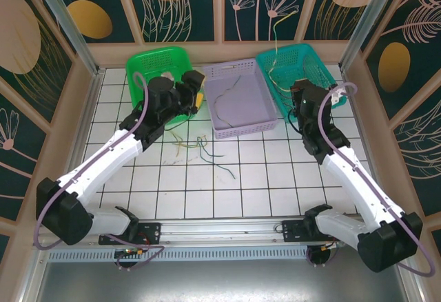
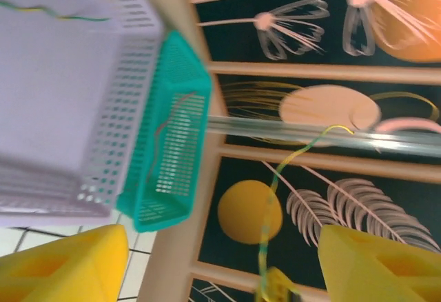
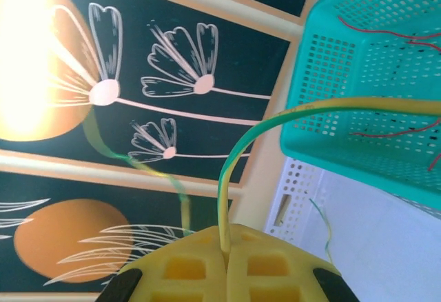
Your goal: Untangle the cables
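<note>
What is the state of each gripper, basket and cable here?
left gripper: open, nothing between its fingers.
right gripper: shut on the yellow-green wire, which arcs upward.
loose cables: lying bunched on the table.
lilac basket: upright, one thin wire inside.
teal basket: upright, red wires inside.
green basket: upright, inside partly hidden.

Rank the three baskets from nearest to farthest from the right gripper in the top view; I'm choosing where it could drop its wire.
1. Teal basket, far right: the right gripper, shut on a yellow-green wire, is at its near-left rim.
2. Lilac basket, middle of the row, to the gripper's left.
3. Green basket, far left of the row.
</note>
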`<state>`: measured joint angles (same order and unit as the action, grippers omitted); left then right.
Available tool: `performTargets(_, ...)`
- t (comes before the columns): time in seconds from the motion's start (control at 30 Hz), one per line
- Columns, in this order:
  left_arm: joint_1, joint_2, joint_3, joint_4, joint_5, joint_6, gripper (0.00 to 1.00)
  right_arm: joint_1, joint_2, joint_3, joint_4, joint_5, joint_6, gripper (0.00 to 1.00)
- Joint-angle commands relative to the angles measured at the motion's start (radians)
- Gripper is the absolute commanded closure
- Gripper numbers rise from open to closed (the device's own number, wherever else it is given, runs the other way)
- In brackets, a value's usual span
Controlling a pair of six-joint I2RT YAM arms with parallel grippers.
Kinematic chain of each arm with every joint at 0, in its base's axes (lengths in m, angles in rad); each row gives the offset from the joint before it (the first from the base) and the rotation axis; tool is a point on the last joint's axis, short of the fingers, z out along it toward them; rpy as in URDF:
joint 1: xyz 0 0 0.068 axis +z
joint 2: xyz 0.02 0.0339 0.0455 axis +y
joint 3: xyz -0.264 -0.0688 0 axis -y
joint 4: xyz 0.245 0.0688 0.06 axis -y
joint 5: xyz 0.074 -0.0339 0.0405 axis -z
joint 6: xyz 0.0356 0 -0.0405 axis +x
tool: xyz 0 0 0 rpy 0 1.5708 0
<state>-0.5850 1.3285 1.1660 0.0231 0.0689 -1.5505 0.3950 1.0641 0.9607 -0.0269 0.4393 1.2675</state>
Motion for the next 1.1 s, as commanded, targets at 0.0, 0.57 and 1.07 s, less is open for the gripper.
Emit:
performTargets(0.0,-0.057,0.002,0.060,-0.007,-0.064,0.049,0.26,0.008,0.029,0.038,-0.040,0.036,0.111,1.00)
performTargets(0.57,-0.139,0.423,0.332,-0.054,0.158,0.213,0.31,0.035,0.027,-0.012,-0.083,-0.256,0.265,1.00)
performTargets(1.07,-0.148,0.467,0.317,0.022,0.180,0.192,1.00,0.037,-0.004,-0.080,-0.082,-0.351,0.304,1.00)
